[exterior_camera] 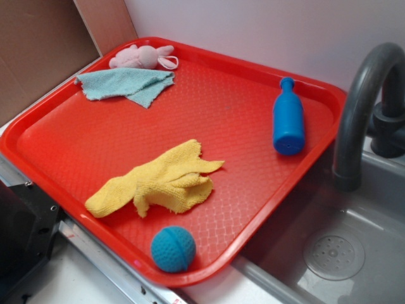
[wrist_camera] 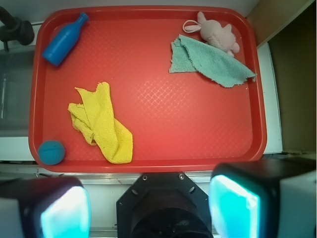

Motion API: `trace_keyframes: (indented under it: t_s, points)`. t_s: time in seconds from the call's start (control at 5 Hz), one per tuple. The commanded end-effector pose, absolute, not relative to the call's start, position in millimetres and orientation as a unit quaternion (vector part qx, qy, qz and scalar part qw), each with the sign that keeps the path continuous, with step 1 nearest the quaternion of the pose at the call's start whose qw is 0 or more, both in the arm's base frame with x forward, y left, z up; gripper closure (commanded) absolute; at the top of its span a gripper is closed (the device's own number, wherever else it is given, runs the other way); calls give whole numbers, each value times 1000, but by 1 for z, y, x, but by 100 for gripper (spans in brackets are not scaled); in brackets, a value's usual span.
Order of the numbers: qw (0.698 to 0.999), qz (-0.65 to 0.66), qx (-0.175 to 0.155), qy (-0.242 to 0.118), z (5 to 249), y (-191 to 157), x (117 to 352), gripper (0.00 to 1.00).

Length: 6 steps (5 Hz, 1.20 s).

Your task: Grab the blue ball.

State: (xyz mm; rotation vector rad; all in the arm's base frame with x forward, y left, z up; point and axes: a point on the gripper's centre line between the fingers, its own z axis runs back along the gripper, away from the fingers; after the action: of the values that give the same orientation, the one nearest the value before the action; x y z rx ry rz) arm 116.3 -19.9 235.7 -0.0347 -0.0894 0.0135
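A rectangular red plastic tray (exterior_camera: pixel 76 136) with a fine diamond-textured floor and a raised rim is seen filling most of both views. A small teal-blue ball (exterior_camera: pixel 173 249) with a dimpled surface and curved seam lines is found at the lower centre of the exterior frame, resting on the tray floor just inside the near rim; in the wrist frame it is placed at the lower left corner of the tray (wrist_camera: pixel 51 151). A crumpled yellow terry cloth (exterior_camera: pixel 158 180) is laid near the ball, just above it in the exterior frame and to its right in the wrist frame, apart from it. A blue plastic bottle-shaped toy (exterior_camera: pixel 288 118) is lain on its side at the right of the exterior frame, well apart from the ball. A folded pale teal cloth (exterior_camera: pixel 126 84) is spread at the upper left of the exterior frame, with a pink plush rabbit (exterior_camera: pixel 140 57) touching its far edge. A grey toy faucet (exterior_camera: pixel 361 101) and grey sink basin (exterior_camera: pixel 345 247) are located at the right edge of the exterior frame. The gripper (wrist_camera: pixel 148 207) is shown at the bottom of the wrist frame only, its two black fingers (wrist_camera: pixel 235 203) with pale cyan pads spread wide apart, nothing held between them, positioned off the near rim of the tray.
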Motion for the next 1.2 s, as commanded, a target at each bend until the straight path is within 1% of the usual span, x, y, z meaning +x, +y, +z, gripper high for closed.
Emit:
trace_keyframes:
  t_s: [0.0, 0.2, 0.4, 0.6, 0.8, 1.0]
  points:
    - [999, 7, -17, -45, 236, -20, 116, 0]
    - [996, 2, -60, -62, 226, -42, 128, 0]
    - [995, 12, -64, -69, 216, -71, 136, 0]
    - [989, 27, -105, -96, 197, -104, 145, 0]
    - [988, 18, -132, -83, 177, -137, 146, 0]
    - [986, -2, -160, -42, 148, -164, 141, 0]
